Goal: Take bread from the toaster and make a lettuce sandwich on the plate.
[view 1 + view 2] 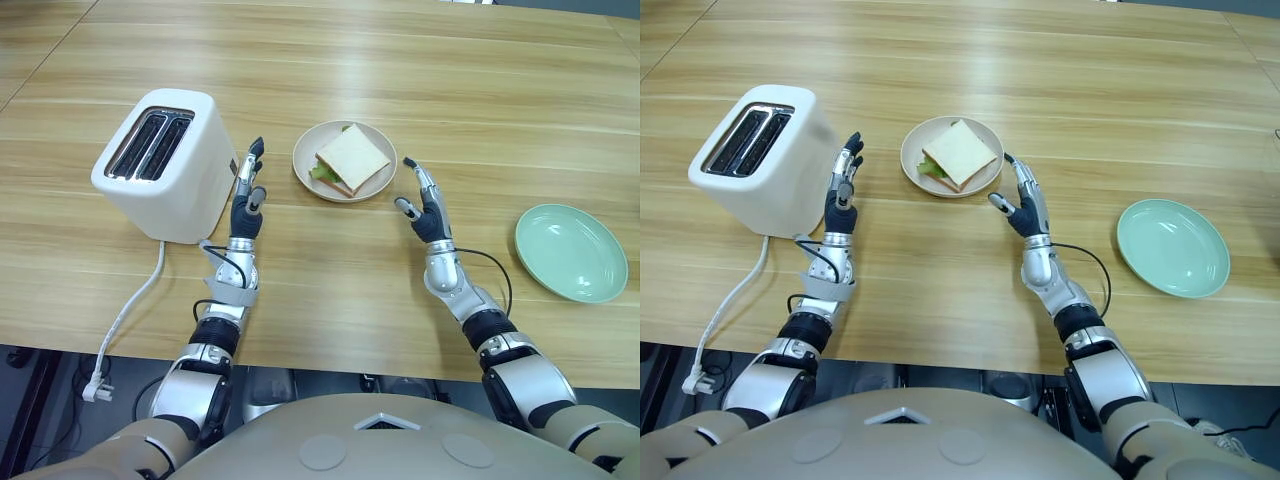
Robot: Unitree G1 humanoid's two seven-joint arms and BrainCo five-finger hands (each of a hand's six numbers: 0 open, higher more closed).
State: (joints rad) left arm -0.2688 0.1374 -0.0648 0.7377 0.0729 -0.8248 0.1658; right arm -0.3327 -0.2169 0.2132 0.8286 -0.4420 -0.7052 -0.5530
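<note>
Left robot hand point(247, 196) and right robot hand point(426, 208) flank the sandwich point(353, 157).

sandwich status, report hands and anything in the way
Left hand open, right hand open, both empty. Sandwich assembled on plate, lettuce showing at edge. Toaster slots empty. Nothing between hands and plate.

On the table point(450, 80), the toaster point(165, 160) stands toward the left edge and the sandwich point(353, 158) lies on the plate point(312, 143) mid-table. The left hand point(247, 198) and right hand point(427, 208) flank it, both uncurled and empty.
</note>
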